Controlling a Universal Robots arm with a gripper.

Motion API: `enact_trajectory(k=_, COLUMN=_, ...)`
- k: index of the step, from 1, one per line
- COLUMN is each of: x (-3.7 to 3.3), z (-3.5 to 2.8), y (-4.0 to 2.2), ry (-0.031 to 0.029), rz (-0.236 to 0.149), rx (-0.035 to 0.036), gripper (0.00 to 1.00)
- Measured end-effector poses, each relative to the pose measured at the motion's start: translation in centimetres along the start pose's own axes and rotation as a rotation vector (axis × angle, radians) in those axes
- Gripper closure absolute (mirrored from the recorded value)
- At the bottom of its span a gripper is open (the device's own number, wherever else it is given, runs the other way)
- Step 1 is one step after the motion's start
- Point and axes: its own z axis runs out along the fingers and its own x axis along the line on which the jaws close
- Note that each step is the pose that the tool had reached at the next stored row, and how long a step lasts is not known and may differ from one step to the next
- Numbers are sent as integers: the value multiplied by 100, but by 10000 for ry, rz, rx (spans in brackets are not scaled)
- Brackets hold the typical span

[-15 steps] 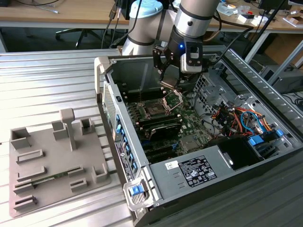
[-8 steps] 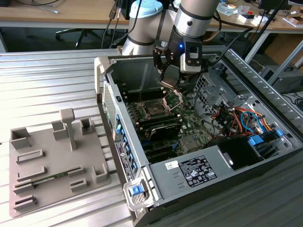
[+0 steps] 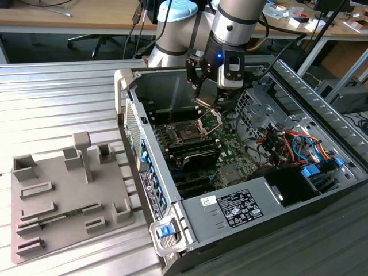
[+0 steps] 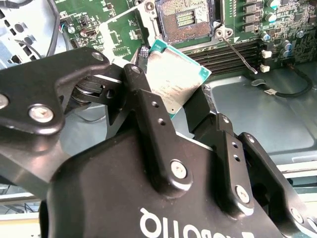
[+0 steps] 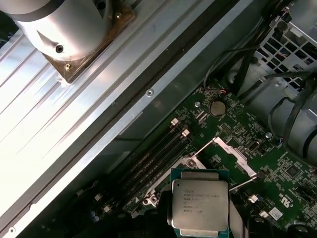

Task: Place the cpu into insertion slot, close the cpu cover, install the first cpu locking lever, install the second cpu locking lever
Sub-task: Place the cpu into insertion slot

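My gripper [image 3: 206,99] hangs inside the open computer case, shut on the cpu [image 3: 205,103], a flat square chip with a silvery face and green rim. In the second wrist view the black fingers [image 4: 141,87] clamp the cpu [image 4: 173,79] by two opposite edges. It is held tilted in the air, above and a little apart from the insertion slot [image 4: 185,17]. That insertion slot [image 3: 187,134] lies bare on the green board. The cpu cover [image 3: 211,119] stands raised beside it. A thin locking lever [image 4: 238,49] sticks out, released. The first wrist view has the cpu [image 5: 199,203] over the board.
A grey fixture tray [image 3: 63,190] with a memory stick [image 3: 57,217] lies at the exterior view's left. Case walls [image 3: 129,123] ring the board. Long black card slots [image 3: 195,154] sit near the exterior view's middle; a power supply [image 3: 241,207] and a cable bundle [image 3: 287,144] crowd its right.
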Motion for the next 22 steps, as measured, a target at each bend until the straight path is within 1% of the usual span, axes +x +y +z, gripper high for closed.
enact_trajectory(k=16, x=0, z=1, y=0, ry=-41, rz=454, rx=-9, gripper=45)
enact_trajectory(k=22, x=0, z=2, y=0, ry=-60, rz=677, rx=-13, gripper=45)
